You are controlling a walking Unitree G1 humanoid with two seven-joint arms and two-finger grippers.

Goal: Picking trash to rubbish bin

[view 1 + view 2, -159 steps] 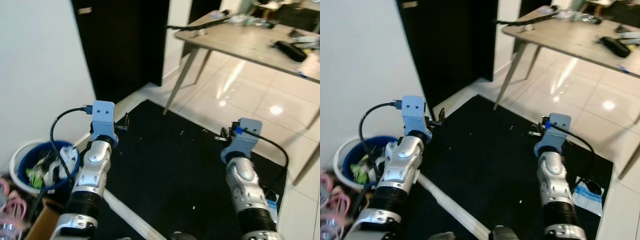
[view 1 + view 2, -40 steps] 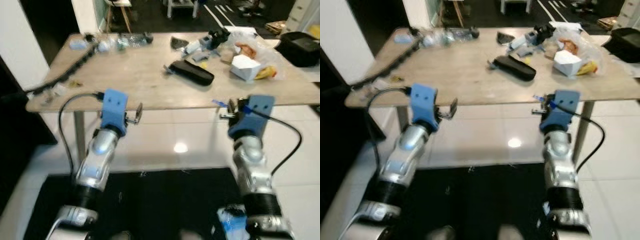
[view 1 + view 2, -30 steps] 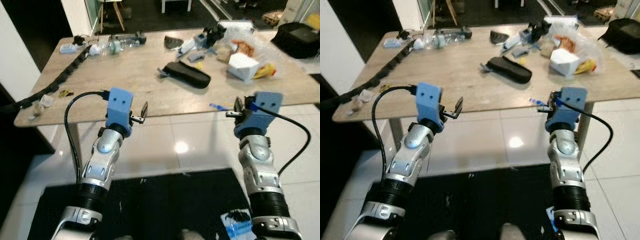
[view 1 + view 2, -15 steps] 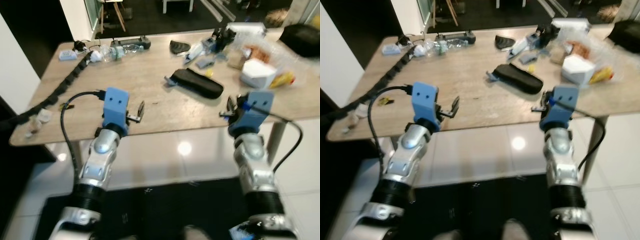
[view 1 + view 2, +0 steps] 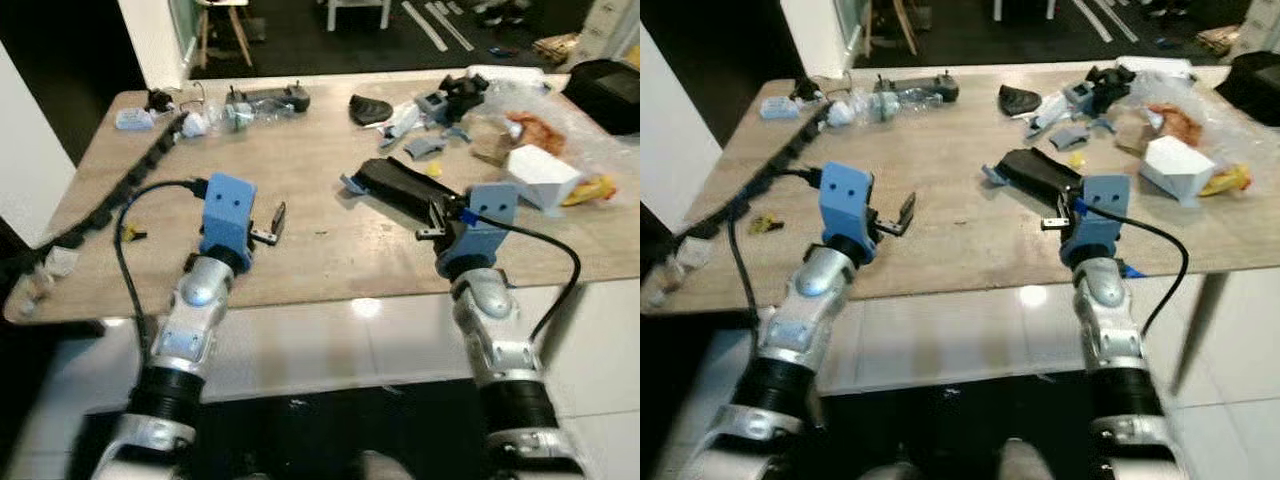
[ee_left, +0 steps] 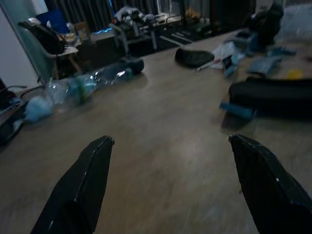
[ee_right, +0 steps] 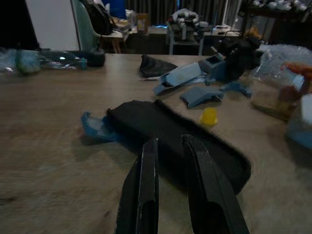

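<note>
Wooden table (image 5: 300, 180), black pouch (image 7: 175, 136), possibly fabric, near right hand (image 7: 170, 146).

Both silver arms extend forward toward 12 o'clock. Left end effector (image 5: 276, 222) holds its fingers (image 6: 83, 187) spread wide apart. Right end effector (image 7: 169, 190) holds its fingers nearly together, a narrow gap between them.

Pale wooden table (image 5: 300, 170), glossy white tiled floor (image 5: 330, 335), white wall (image 5: 30, 150), dim room beyond

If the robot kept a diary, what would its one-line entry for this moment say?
place: at table | left gripper: open, above bare wood | right gripper: nearly shut, empty, pointing at black pouch | trash picked: none yet
</note>
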